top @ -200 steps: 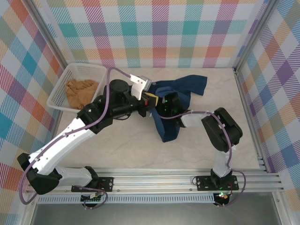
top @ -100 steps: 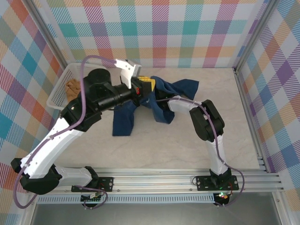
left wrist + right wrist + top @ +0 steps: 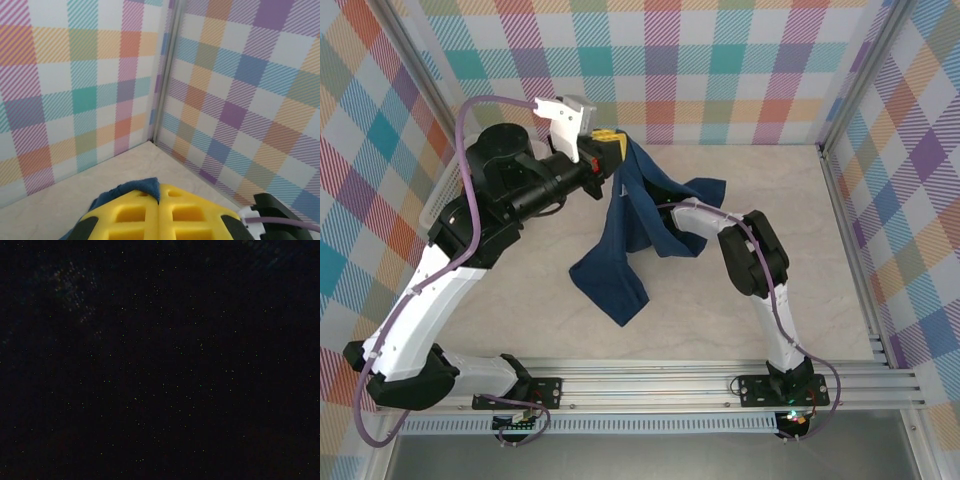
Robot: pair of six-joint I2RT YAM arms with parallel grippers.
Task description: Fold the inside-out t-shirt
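So the beige marbled table [image 3: 830, 280] sits inside pastel plaid walls [image 3: 720, 70], and both arms are bolted at its 6 o'clock edge in the top view. The big white-and-black left arm [image 3: 440, 290] sweeps up the 9 o'clock side and bends across toward 12. The smaller right arm [image 3: 760, 260] comes up from about 5 o'clock and reaches in toward the middle.

The dark navy blue cloth t-shirt [image 3: 625, 230] is in the middle of the table, toward the far half. It's lifted at its top end and draped down, so the long axis runs roughly 12 to 6, leaning a bit toward 7 at the bottom. The lower end lies in a point on the table, and a rumpled lobe pokes out toward 3 o'clock. The right arm's end goes in under that lobe. Its wrist view is just black, so can't tell if that gripper is gripping or let go.

The yellow-fingered left gripper [image 3: 608, 150] is up at the shirt's 12 o'clock end. In the left wrist view its gripper [image 3: 159, 192] is clamped tight, with a bit of navy cloth [image 3: 127, 192] pinched between the two pads.
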